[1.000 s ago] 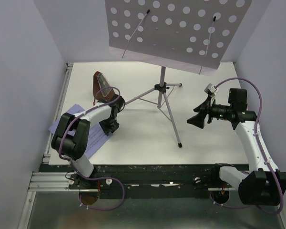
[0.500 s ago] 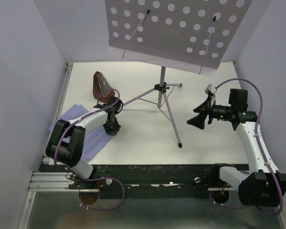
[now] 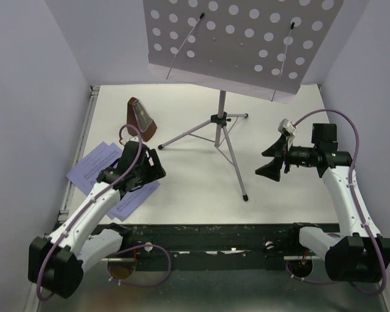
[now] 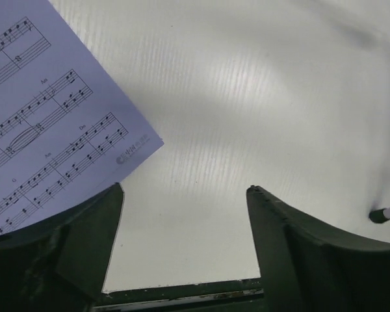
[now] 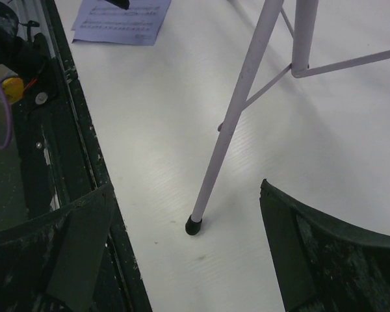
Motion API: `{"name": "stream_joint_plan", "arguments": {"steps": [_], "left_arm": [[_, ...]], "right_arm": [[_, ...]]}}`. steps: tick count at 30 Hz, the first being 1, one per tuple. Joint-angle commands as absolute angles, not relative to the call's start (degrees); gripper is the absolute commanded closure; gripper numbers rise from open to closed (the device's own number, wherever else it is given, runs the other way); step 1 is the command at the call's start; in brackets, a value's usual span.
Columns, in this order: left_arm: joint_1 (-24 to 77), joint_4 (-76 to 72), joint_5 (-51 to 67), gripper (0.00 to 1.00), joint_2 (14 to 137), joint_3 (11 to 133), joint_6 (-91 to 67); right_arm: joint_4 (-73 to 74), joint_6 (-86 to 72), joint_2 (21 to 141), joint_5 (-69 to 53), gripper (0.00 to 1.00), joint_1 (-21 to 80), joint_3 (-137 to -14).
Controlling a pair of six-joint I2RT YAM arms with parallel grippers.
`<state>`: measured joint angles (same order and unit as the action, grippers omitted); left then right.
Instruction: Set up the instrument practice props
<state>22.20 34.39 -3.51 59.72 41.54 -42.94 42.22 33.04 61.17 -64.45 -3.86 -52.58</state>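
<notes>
Top external view: stand and metronome are up, pages not yet placed.
You have the lilac music stand (image 3: 247, 45) upright on its tripod (image 3: 220, 120) at centre frame, with the brown metronome (image 3: 142, 120) standing to its left. The lavender sheet-music pages (image 3: 93, 162) lie flat on the table (image 3: 195, 188) at lower left, so getting them onto the stand looks like what remains. Your left gripper (image 4: 185, 192) hangs spread and empty at a page corner. Your right gripper (image 5: 185, 188) is spread too, holding nothing.

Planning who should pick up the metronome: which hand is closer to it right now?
Left. The left hand hovers just on the near side of the metronome, over the sheet-music pages. The right hand is far off, past the tripod.
</notes>
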Motion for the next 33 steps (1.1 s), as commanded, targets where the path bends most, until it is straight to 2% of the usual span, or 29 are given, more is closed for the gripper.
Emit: {"name": "stream_joint_plan", "arguments": {"steps": [1, 4, 12, 15, 18, 21, 25, 29, 31, 33], "left_arm": [[21.89, 36.46, -2.46, 0.03, 48.18, 38.76, -39.99], [21.18, 40.15, -2.81, 0.01, 45.88, 39.02, -41.91], [19.69, 37.45, -0.79, 0.01, 43.43, 27.97, -73.09], [19.78, 35.77, -4.56, 0.02, 38.69, 23.83, -83.03], [19.77, 38.39, -10.18, 0.02, 37.18, 25.13, -84.73], [19.78, 40.78, -13.79, 0.02, 40.94, 29.43, -79.21], [18.47, 42.01, -16.61, 0.01, 49.46, 38.13, -62.71], [8.38, 32.54, -2.58, 0.01, 54.75, 42.18, -37.75], [2.14, 31.46, 3.32, 0.01, 56.94, 44.37, -32.11], [-3.93, 34.18, 3.61, 0.01, 60.45, 47.62, -29.63]], "right_arm": [[50.53, 43.32, 60.03, -69.69, 0.01, -4.22, -54.76], [53.69, 48.59, 59.85, -70.31, 0.01, -4.22, -54.84], [56.86, 54.66, 59.33, -70.05, 0.00, -4.13, -54.40], [57.92, 55.81, 59.85, -70.05, 0.00, -4.13, -54.75], [59.23, 57.12, 60.38, -70.49, 0.00, -4.22, -55.11], [59.85, 57.57, 60.64, -71.01, 0.00, -4.22, -55.37], [60.20, 57.92, 60.56, -71.10, 0.00, -4.13, -55.37], [60.82, 58.36, 60.56, -71.46, 0.00, -4.22, -55.55], [61.08, 58.62, 60.47, -71.63, 0.00, -4.13, -55.55], [61.17, 58.71, 60.38, -71.72, 0.00, -4.13, -55.72]]}}
